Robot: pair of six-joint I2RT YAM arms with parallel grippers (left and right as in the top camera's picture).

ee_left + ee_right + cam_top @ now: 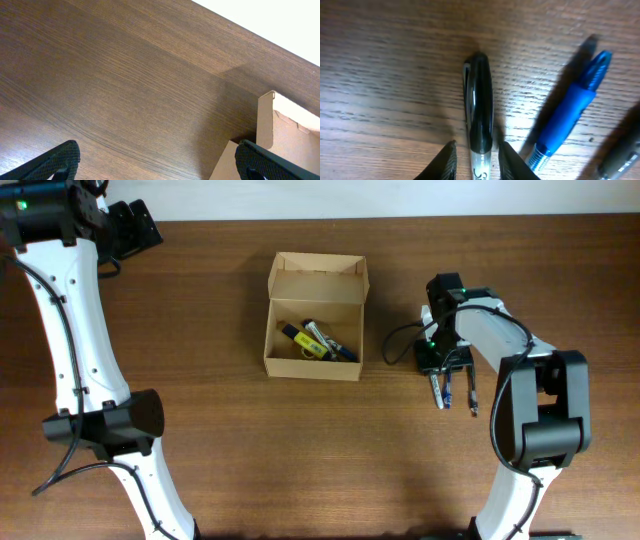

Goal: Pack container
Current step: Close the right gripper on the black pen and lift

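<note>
1. Far left of the overhead view: left gripper (135, 228) near the back edge of the brown wooden table (220, 460), well apart from the container (315, 318). Jaws spread wide, nothing between them but bare wood in the left wrist view.
2. Centre of the table: the container, a tan cardboard box, open, with its flap lid (320, 268) folded back toward the far edge. Inside, a few boxed pens (318, 342) lying slantwise on the floor, at least 1 of them yellow and blue. 1 corner of the box also in sight at the right edge of the left wrist view.
3. Right of the container and apart from it: right gripper (440, 372) lowered over 3 loose pens (450, 390) lying side by side on the table.
4. Right wrist view, leftmost: black-capped marker (480, 105), flat on the wood, straddled by the 2 fingers (447, 162), jaws drawn narrow on either side. Contact with the pads or a slight gap: cannot tell.
5. Just right of that: blue pen (572, 117), tilted, near the marker but not touching it.
6. Far right edge: part of a dark pen (622, 157), mostly cut off.
</note>
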